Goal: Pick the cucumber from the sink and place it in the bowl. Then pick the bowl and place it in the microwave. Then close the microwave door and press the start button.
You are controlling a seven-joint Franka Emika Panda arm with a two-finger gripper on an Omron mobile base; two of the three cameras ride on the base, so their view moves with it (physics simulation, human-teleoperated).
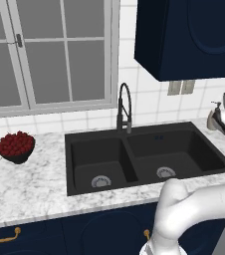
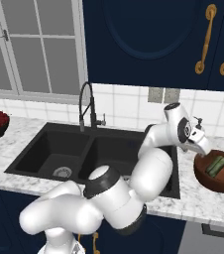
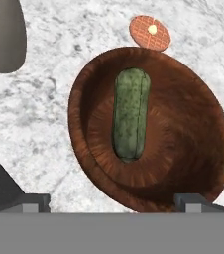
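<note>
The green cucumber (image 3: pixel 130 113) lies flat in the middle of the reddish-brown bowl (image 3: pixel 193 139). That bowl (image 2: pixel 218 182) stands on the marble counter right of the black sink (image 2: pixel 74 149), the cucumber (image 2: pixel 216 165) inside it. My gripper (image 2: pixel 201 147) hangs just above the bowl's left rim, open, with nothing between its fingers. In the hand view the gripper (image 3: pixel 114 203) has its two tips spread wide, the left one out past the bowl's left side, the right one over the bowl's near rim. Both sink basins (image 1: pixel 144 154) hold nothing. The microwave and its door are out of view.
A small dark bowl of red berries (image 1: pixel 16 146) sits on the counter left of the sink. The black arched faucet (image 1: pixel 124 107) rises behind the basins. A round orange waffle-like disc (image 3: pixel 149 32) lies just past the bowl. Dark blue wall cabinets (image 1: pixel 189 35) hang overhead.
</note>
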